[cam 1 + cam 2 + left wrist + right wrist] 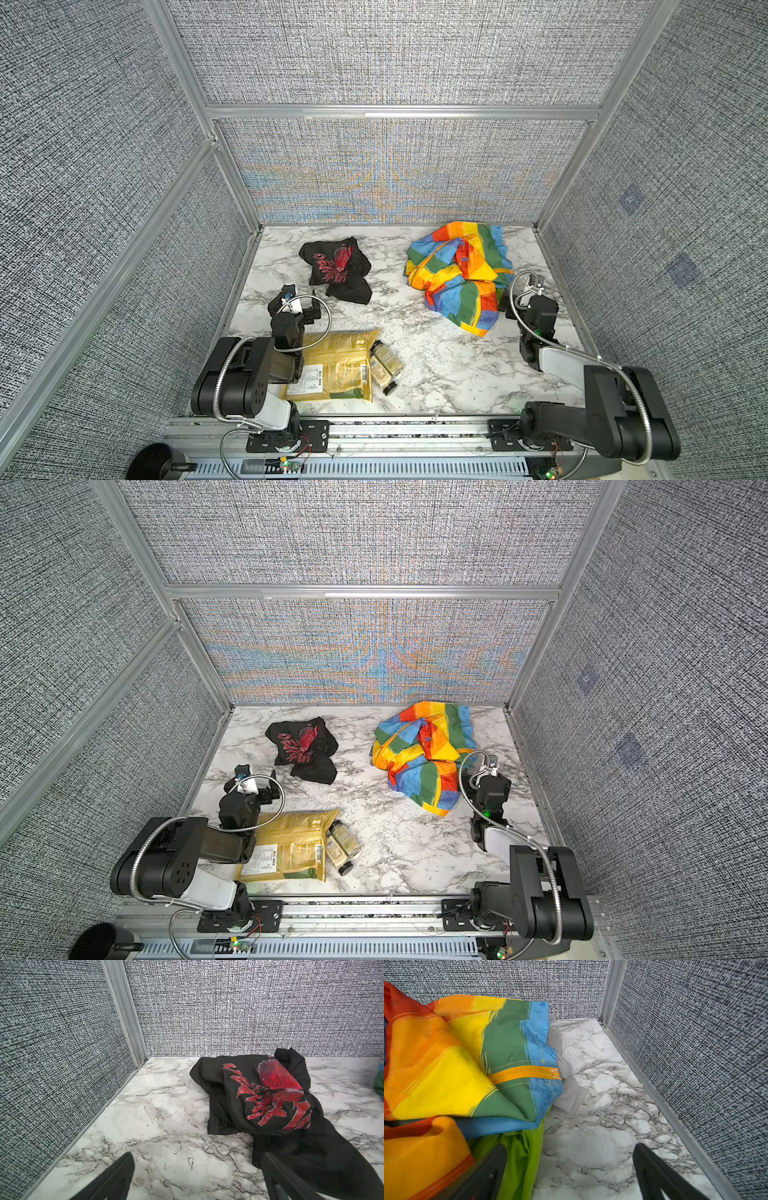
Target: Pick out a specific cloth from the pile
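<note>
At the near edge of the marble table [415, 374], both arms are mounted on the rail and reach forward. The left gripper [195, 1176] sits low just short of the black cloth [336, 270], jaws spread wide and holding nothing; one finger [276, 1180] overlaps the cloth's near edge in the left wrist view. The right gripper [571, 1169] is likewise wide apart and empty, beside the rainbow-checked cloth [457, 274], one finger [483, 1174] against its lime-green lining. The black cloth lies crumpled at the far left of the table, its cracked red graphic print facing up, well apart from the rainbow-checked cloth at the far right.
</note>
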{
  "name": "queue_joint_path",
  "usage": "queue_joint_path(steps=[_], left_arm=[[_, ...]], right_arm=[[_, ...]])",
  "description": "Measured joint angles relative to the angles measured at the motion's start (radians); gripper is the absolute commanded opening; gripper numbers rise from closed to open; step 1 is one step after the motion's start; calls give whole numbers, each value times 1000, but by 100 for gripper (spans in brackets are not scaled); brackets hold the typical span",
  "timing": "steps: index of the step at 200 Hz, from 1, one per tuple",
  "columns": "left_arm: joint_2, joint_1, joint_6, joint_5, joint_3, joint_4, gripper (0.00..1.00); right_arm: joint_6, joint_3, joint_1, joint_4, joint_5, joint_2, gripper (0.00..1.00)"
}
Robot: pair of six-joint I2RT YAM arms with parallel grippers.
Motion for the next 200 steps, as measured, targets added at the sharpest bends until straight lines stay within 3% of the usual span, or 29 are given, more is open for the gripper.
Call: queue_joint_path(steps=[103,200], left_arm=[[0,0,0,2,0,0,99],[0,0,0,2,0,0,99]], right_arm=[[-19,-46,2,277,-89,198,99],[-59,2,30,258,-98,202,99]])
